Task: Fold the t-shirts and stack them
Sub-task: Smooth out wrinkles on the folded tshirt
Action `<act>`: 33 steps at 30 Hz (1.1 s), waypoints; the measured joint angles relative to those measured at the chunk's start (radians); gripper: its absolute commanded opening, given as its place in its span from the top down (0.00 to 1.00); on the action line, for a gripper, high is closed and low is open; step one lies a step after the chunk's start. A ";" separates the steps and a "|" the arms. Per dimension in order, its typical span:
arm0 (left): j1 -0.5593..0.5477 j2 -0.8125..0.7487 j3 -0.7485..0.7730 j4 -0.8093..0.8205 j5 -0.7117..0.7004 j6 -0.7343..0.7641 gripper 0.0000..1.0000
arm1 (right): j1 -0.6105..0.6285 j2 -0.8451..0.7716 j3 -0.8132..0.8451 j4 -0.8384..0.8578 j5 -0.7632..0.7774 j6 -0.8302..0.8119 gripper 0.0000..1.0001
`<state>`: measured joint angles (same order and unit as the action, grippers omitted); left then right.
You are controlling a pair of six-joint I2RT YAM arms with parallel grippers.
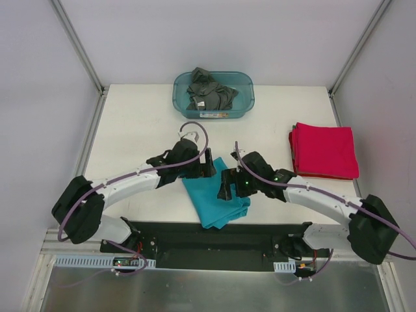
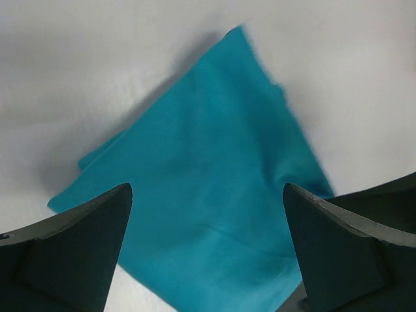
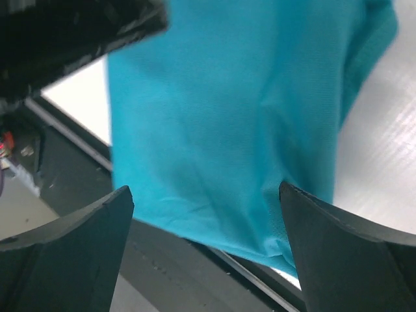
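A folded teal-blue t-shirt (image 1: 214,198) lies at the near middle of the table, its near corner over the front edge. It fills the left wrist view (image 2: 208,188) and the right wrist view (image 3: 240,110). My left gripper (image 1: 207,166) is open just above its far left part. My right gripper (image 1: 227,186) is open above its right part. Neither holds anything. A stack of folded crimson red t-shirts (image 1: 324,151) lies at the right. Dark grey t-shirts (image 1: 209,93) are crumpled in the tub.
A translucent blue-green plastic tub (image 1: 246,104) stands at the far middle of the table. The black mounting rail (image 1: 214,237) runs along the near edge, also seen in the right wrist view (image 3: 162,273). Walls and frame posts enclose the table.
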<state>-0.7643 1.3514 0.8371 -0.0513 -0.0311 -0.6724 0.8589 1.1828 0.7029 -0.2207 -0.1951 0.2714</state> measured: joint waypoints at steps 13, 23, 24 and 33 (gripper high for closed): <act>0.006 0.084 -0.195 0.135 0.088 -0.135 0.01 | -0.124 0.241 0.009 0.032 0.062 0.062 0.04; -0.134 -0.154 -0.392 0.167 0.124 -0.330 0.01 | -0.200 0.494 0.315 -0.018 0.217 -0.158 0.04; -0.149 -0.183 -0.401 0.155 0.123 -0.344 0.01 | -0.204 0.488 0.325 -0.031 0.237 -0.177 0.04; -0.171 -0.314 -0.308 -0.025 -0.006 -0.280 0.01 | -0.167 0.108 0.237 -0.128 0.301 -0.192 0.04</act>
<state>-0.9348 1.0378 0.5289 -0.0765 -0.0372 -0.9524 0.6918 1.2907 0.9394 -0.3489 0.1055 0.0795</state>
